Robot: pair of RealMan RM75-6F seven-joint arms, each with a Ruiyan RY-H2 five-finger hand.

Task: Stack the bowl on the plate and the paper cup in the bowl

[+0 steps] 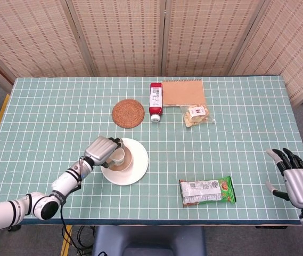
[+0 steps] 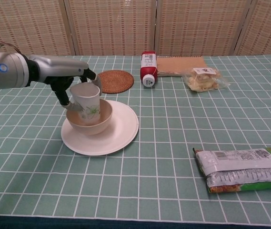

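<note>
A white plate (image 1: 136, 169) (image 2: 121, 131) lies at the table's front left, with a cream bowl (image 2: 101, 123) (image 1: 124, 164) on it. A white paper cup with a green print (image 2: 86, 99) (image 1: 118, 156) stands slightly tilted inside the bowl. My left hand (image 1: 103, 150) (image 2: 68, 81) grips the cup from the left, fingers wrapped around its rim and side. My right hand (image 1: 297, 180) hovers at the table's right front edge, fingers spread and holding nothing; the chest view does not show it.
A round woven coaster (image 1: 128, 113) lies behind the plate. A white-capped red bottle (image 1: 156, 101) lies beside a brown notebook (image 1: 182, 91) and a clear snack bag (image 1: 196, 114). A green snack packet (image 1: 207, 191) lies at the front right.
</note>
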